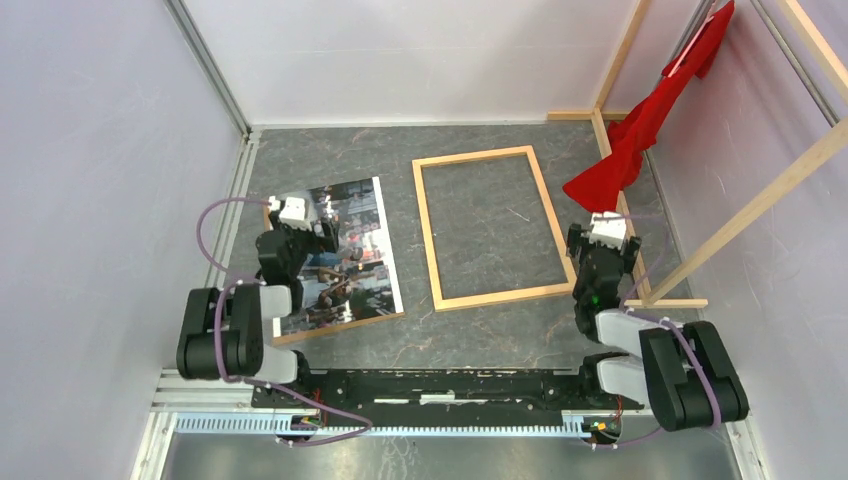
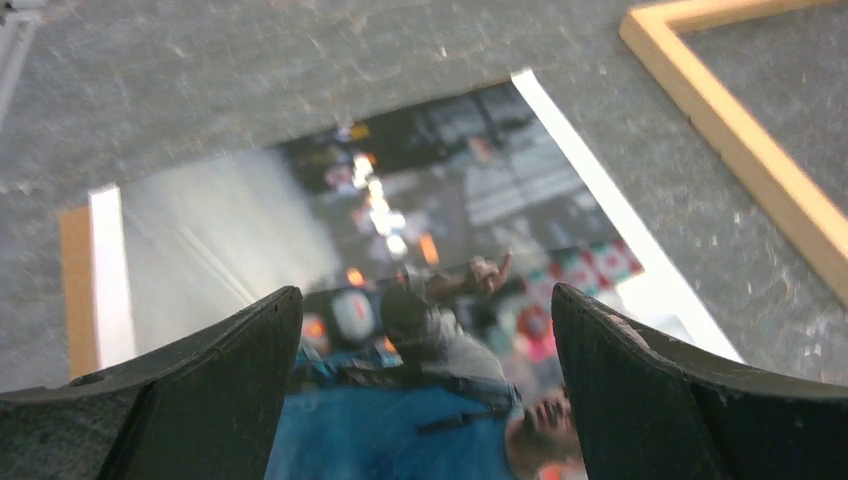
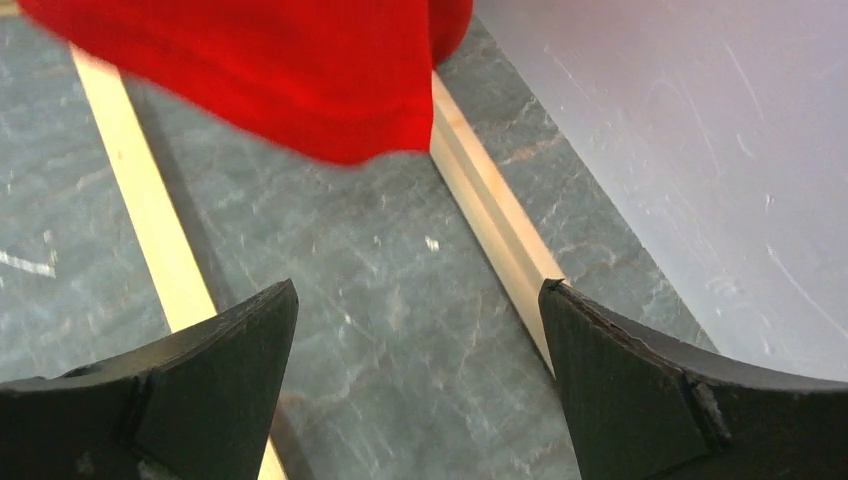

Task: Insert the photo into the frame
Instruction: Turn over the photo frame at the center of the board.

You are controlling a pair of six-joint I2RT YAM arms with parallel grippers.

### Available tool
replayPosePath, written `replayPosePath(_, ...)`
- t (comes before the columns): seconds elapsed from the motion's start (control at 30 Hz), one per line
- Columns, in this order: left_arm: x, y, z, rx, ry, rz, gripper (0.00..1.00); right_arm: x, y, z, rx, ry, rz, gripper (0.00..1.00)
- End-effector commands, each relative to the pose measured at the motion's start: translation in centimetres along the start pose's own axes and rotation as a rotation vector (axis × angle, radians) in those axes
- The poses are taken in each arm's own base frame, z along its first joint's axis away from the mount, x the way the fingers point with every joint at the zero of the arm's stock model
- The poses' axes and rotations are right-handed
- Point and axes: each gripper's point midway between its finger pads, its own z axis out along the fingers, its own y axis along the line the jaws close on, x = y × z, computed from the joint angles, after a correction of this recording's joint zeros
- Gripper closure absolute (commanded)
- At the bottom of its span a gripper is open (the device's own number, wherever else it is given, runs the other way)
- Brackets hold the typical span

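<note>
- The photo (image 1: 365, 265) lies flat, picture side up, on a brown board (image 1: 340, 326) in the left half of the table (image 1: 330, 150). A strip of the board shows along the photo's near edge.
- The left gripper (image 2: 425, 290) hovers over the photo's left part. Its fingers (image 2: 230, 380) are spread wide and grasp nothing, and the print shows between them.
- The frame (image 1: 505, 295) lies flat at 3 o'clock of the photo, near it but not touching. The grey table shows through its opening.
- The right gripper (image 3: 418, 285) is at 4 o'clock of the frame, just outside its right rail. Its fingers (image 3: 640, 380) are also released, with only table between them.
- A red cloth (image 1: 650, 110) hangs at 2 o'clock of the frame, from a rack of long wooden beams (image 1: 770, 190).
- A base beam of the rack runs along the table just beside the right gripper.
</note>
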Motion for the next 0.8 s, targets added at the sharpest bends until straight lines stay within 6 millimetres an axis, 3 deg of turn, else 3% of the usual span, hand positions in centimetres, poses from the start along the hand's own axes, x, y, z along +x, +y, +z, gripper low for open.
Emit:
replayPosePath(0.0,-4.0,0.6,1.2,0.026,0.061,-0.001,0.0,-1.8,0.6,2.0,0.047,0.163,0.057,0.02)
replayPosePath(0.1,-5.6,0.6,1.3,0.041,0.138,-0.001,0.0,-3.5,2.5,3.1,0.06,0.23,0.322,0.02)
replayPosePath(0.27,-8.6,0.8,1.0,0.042,0.184,-0.019,0.0,-7.5,9.3,3.8,-0.254,0.324,0.301,0.02)
replayPosePath(0.4,-9.0,1.2,1.1,0.031,0.278,-0.045,0.0,-11.0,14.6,1.9,-0.321,0.29,0.119,0.02)
replayPosePath(0.57,-8.3,2.4,1.1,-0.02,0.432,-0.071,0.0,-13.1,22.2,-1.5,-0.435,0.289,-0.02,0.02)
replayPosePath(0.77,-7.9,3.1,0.3,-0.036,0.508,-0.112,0.01,-12.0,31.0,-5.3,-0.557,0.316,-0.17,0.04)
